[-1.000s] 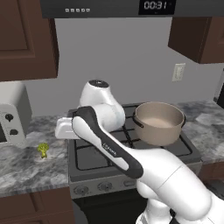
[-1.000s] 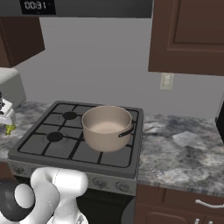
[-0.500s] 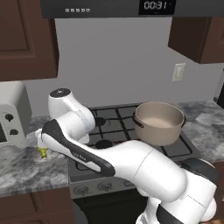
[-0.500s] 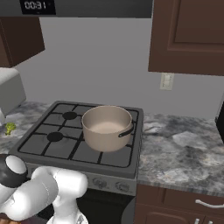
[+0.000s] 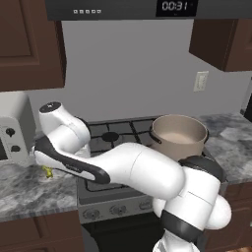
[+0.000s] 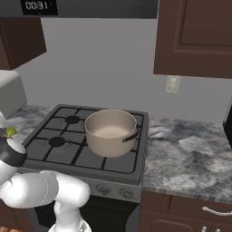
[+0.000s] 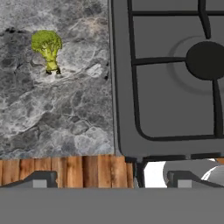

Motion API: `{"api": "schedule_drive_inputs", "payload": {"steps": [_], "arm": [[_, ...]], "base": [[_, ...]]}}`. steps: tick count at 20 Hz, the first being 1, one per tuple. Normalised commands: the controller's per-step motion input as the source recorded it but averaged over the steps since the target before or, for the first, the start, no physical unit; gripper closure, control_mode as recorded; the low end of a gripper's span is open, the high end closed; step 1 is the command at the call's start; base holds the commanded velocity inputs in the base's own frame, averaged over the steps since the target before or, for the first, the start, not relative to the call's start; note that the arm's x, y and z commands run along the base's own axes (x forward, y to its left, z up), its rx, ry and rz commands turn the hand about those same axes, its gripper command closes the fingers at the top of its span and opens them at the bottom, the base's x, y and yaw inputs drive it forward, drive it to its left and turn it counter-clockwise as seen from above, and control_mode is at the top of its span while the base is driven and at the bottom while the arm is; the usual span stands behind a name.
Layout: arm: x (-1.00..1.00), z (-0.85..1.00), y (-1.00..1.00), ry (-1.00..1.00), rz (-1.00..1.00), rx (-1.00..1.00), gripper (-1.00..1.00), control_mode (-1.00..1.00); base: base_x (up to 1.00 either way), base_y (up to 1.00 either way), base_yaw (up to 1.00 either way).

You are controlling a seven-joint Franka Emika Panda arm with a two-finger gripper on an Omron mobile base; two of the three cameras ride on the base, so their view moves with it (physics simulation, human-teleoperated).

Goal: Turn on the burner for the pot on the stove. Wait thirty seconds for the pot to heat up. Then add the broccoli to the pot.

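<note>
The broccoli (image 7: 47,47), a small yellow-green floret, lies on the grey marbled counter (image 7: 52,109) left of the stove (image 7: 166,96); it also shows at the arm's edge (image 5: 47,172) and at the far left (image 6: 10,132). My gripper (image 7: 113,180) hangs open and empty above the counter's front edge, near the stove's front left corner. The floret sits up and to the left of the fingers, well apart from them. The beige pot (image 5: 178,135) (image 6: 111,131) stands on the stove's (image 5: 113,194) (image 6: 50,152) right side.
A white boxy appliance (image 5: 12,140) (image 6: 9,93) stands on the counter just beyond the broccoli. Small knobs (image 5: 118,210) (image 6: 120,192) line the stove front. A black burner (image 7: 208,59) lies under the grate. Dark cabinets and a clock panel hang overhead.
The arm has swung left from above the stove and dropped toward the counter by the broccoli. The jaws stayed open; the pot and the broccoli have not moved.
</note>
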Motion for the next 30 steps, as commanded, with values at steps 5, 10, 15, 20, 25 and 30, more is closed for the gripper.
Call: {"api": "schedule_drive_inputs", "payload": {"steps": [5,10,15,20,25,30], "arm": [[0.36,-0.42,0.22,0.02,-0.01,-0.01,-1.00,-1.00],[0.39,-0.35,0.17,0.02,0.00,0.00,-1.00,-1.00],[0.48,-0.25,0.23,0.02,0.05,0.00,-1.00,-1.00],[0.37,-0.25,0.30,0.03,0.10,0.00,-1.00,-1.00],[0.33,-0.25,0.35,0.07,0.10,0.00,-1.00,-1.00],[0.34,-0.16,0.27,0.03,0.06,0.00,-1.00,-1.00]], "base": [[0.00,0.00,0.00],[0.00,0.00,0.00],[0.00,0.00,0.00],[0.00,0.00,0.00],[0.00,0.00,0.00],[0.00,0.00,0.00]]}}
